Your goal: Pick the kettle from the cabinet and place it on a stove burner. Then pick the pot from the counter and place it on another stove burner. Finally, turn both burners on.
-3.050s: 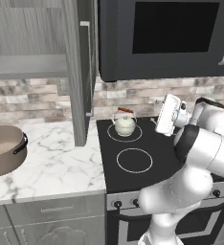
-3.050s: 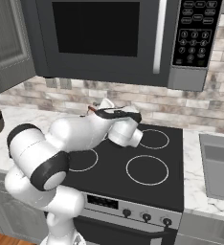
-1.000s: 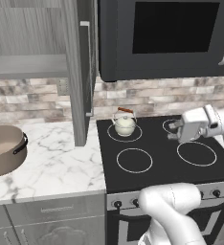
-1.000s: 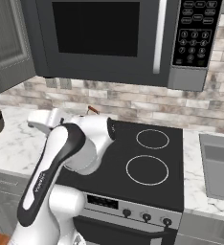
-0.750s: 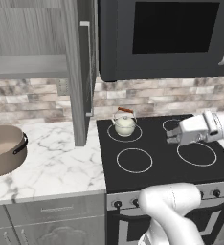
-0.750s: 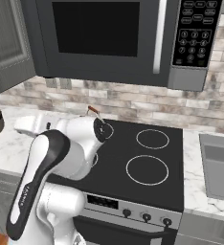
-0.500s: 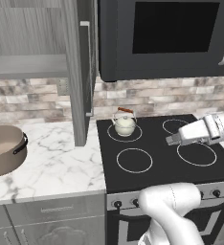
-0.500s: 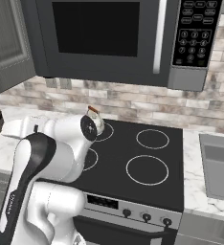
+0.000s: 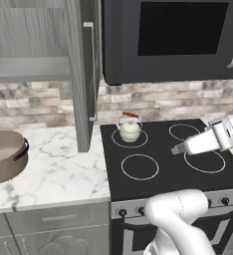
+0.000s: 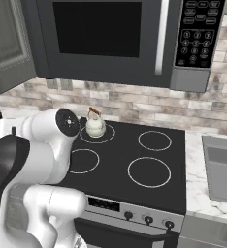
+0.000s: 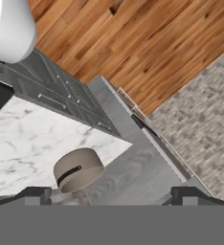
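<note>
Sitting upright on a rear burner, kettle (image 9: 130, 129), handle arching over, gripper (image 11: 109, 194) spread wide.

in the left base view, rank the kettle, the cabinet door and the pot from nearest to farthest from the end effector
1. The kettle, on the back left burner, sits left of the open end effector, which hangs over the right side of the stove.
2. The cabinet door, open edge-on, stands further left, past the stove's edge.
3. The pot rests on the counter at the far left.

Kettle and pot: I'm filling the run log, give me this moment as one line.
kettle: on back-left burner | pot: on counter, not picked | gripper: open, empty, facing pot | burners: not seen lit
</note>
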{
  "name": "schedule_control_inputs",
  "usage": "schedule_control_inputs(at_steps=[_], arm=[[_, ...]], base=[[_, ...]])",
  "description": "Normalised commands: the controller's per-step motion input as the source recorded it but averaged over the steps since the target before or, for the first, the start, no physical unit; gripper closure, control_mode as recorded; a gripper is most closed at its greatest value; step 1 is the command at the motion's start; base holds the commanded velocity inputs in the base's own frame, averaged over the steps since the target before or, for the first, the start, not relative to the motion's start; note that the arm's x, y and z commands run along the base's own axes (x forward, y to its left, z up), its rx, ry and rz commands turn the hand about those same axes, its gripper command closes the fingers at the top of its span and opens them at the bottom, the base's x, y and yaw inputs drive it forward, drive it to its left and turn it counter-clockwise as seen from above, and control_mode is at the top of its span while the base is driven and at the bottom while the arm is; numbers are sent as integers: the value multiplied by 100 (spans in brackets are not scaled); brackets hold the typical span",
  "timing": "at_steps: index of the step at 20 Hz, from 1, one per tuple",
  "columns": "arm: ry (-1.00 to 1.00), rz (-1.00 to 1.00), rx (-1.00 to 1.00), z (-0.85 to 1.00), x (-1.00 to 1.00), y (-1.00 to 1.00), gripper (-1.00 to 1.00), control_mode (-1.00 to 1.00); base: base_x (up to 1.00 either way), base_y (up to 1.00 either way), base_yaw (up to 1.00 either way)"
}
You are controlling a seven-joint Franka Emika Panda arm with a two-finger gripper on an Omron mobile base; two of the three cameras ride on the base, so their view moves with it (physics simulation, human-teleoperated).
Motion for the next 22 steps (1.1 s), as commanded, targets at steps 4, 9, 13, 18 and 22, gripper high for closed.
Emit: schedule_control_inputs(at_steps=[4,9,13,18,22], arm=[[0,0,0,0,0,0,-100,-100],[-7,0,0,0,-19,0,-100,-100],[0,0,0,0,0,0,-100,100],[0,0,0,0,0,0,-100,100],[0,0,0,0,0,0,-100,100]], base=[[0,0,0],[0,0,0],[-62,0,0],[-56,9,0],[-49,20,0]])
